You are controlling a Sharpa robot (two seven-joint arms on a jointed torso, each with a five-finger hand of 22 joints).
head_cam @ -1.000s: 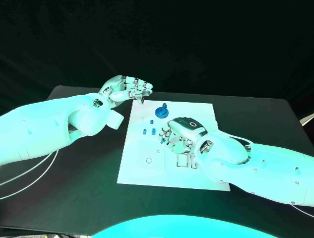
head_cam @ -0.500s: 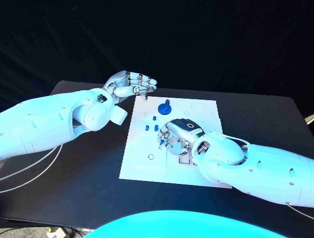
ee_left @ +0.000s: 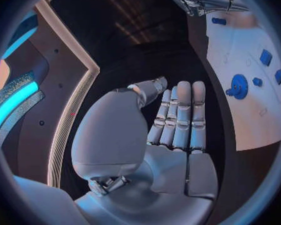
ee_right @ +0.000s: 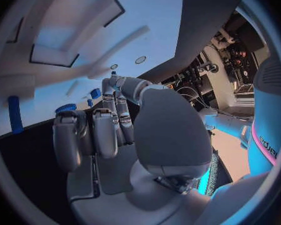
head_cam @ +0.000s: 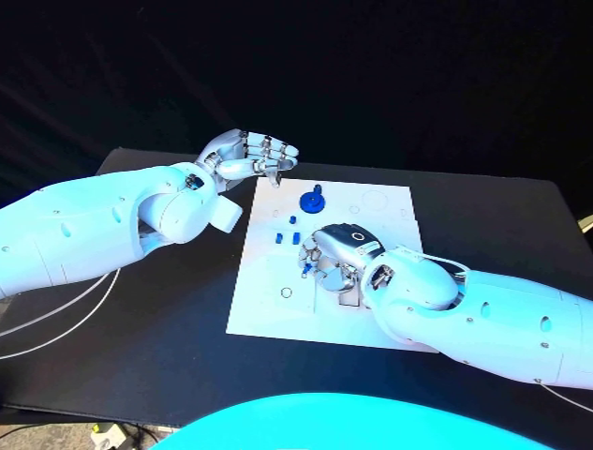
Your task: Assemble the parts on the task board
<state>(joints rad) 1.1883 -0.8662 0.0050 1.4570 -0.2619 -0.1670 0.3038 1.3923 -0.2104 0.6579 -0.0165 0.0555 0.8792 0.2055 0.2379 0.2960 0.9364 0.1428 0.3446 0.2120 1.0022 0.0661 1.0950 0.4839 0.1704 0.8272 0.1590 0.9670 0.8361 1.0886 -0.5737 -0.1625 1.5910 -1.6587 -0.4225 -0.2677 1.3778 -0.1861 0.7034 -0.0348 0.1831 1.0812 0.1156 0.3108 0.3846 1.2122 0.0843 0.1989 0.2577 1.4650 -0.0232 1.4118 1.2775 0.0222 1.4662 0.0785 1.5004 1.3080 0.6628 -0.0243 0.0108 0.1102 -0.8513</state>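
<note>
Nearest the robot, the near end of the task board (head_cam: 262, 319) is bare white apart from a small ring mark by its left edge. The board lies in the middle of the black surface (head_cam: 161, 309), in the same place on it as a second ago; the whole head view has shifted a little, which is the camera and not the board.

Over the board's middle the right hand (head_cam: 334, 259) is curled palm-down, fingers bent toward the plate. Against a second ago it has barely moved and sits over the same patch. A blue piece (head_cam: 304, 270) shows at its fingers, but whether the hand grips it or only rests beside it, I cannot tell. Judging from that, the hand is probably mid-way through seating or picking one part, with the step not finished.

Just beyond, three small blue parts (head_cam: 287, 236) lie near the board's left edge. Farther on, the round blue gear part (head_cam: 311, 200) stands toward the far edge, unmoved.

At the board's far left corner the left hand (head_cam: 250, 160) is partly open and empty, its thumb tip pointing down over the corner. It has not moved since a second ago.

No containers are present.
</note>
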